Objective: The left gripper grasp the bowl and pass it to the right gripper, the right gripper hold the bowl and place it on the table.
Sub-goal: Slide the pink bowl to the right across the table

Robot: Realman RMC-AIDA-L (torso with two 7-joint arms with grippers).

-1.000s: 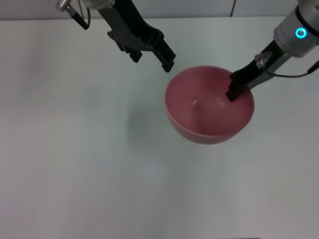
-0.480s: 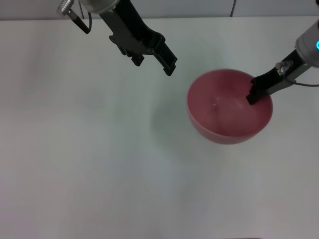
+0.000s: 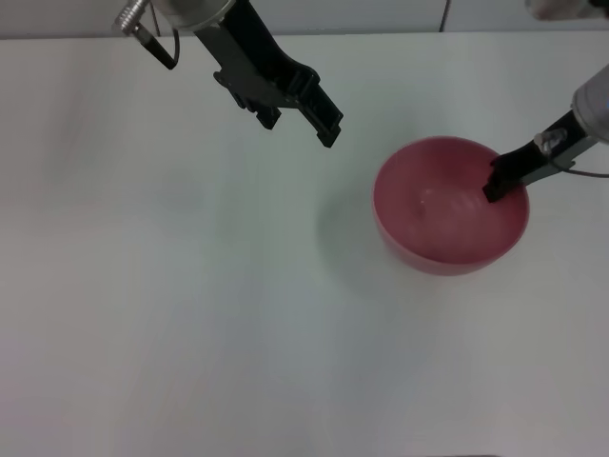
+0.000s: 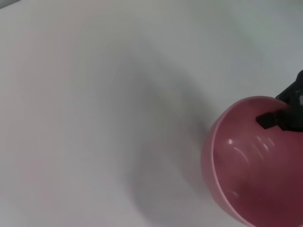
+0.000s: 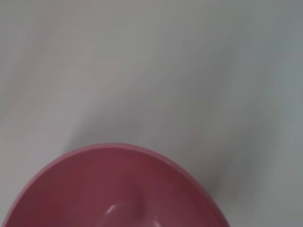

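The pink-red bowl [image 3: 447, 214] is at the right of the head view, over the white table [image 3: 190, 314], upright with its mouth up. My right gripper [image 3: 499, 181] is shut on the bowl's right rim, one black finger reaching inside. My left gripper [image 3: 309, 112] hangs open at the upper middle, to the left of the bowl and apart from it, with nothing between its fingers. The left wrist view shows the bowl [image 4: 255, 161] with the right gripper [image 4: 279, 118] on its rim. The right wrist view shows the bowl [image 5: 113, 189] from close above.
A soft shadow [image 3: 347, 238] lies on the table just left of the bowl. A pale wall edge [image 3: 381, 14] runs along the back of the table.
The right gripper has carried the bowl to the right, away from the left gripper. The left gripper has stayed nearly in place, open and empty throughout.
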